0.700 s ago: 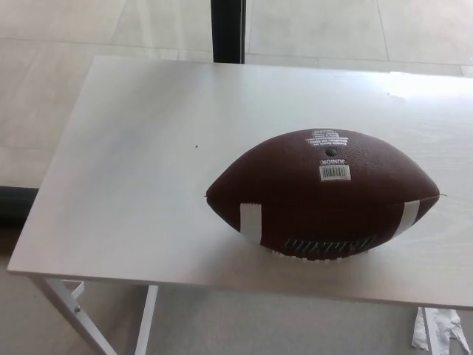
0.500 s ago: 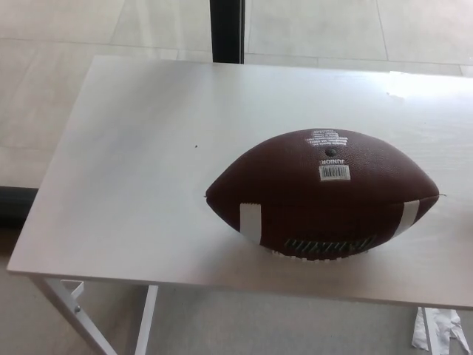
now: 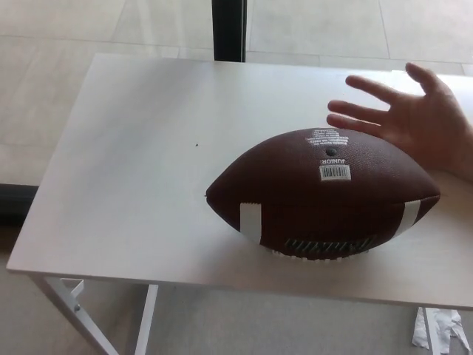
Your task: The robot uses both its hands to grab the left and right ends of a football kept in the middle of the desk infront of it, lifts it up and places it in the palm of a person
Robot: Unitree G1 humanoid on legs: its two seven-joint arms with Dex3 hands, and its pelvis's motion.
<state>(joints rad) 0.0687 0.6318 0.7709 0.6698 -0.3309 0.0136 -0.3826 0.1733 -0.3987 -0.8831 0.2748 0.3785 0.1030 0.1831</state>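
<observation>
A brown football (image 3: 323, 194) with white stripes and a barcode label lies on its side on the white desk (image 3: 140, 170), right of the middle and near the front edge. A person's hand (image 3: 414, 118) with spread fingers reaches in from the right, just behind the ball's far right side. Neither of my hands shows in the head view.
A dark vertical post (image 3: 228, 29) stands behind the desk's far edge. White desk legs (image 3: 74, 310) show below the front left corner, and crumpled white paper (image 3: 440, 329) lies on the floor at lower right. Pale floor tiles surround the desk.
A person's hand has come in from the right, behind the football. The ball itself has not moved.
</observation>
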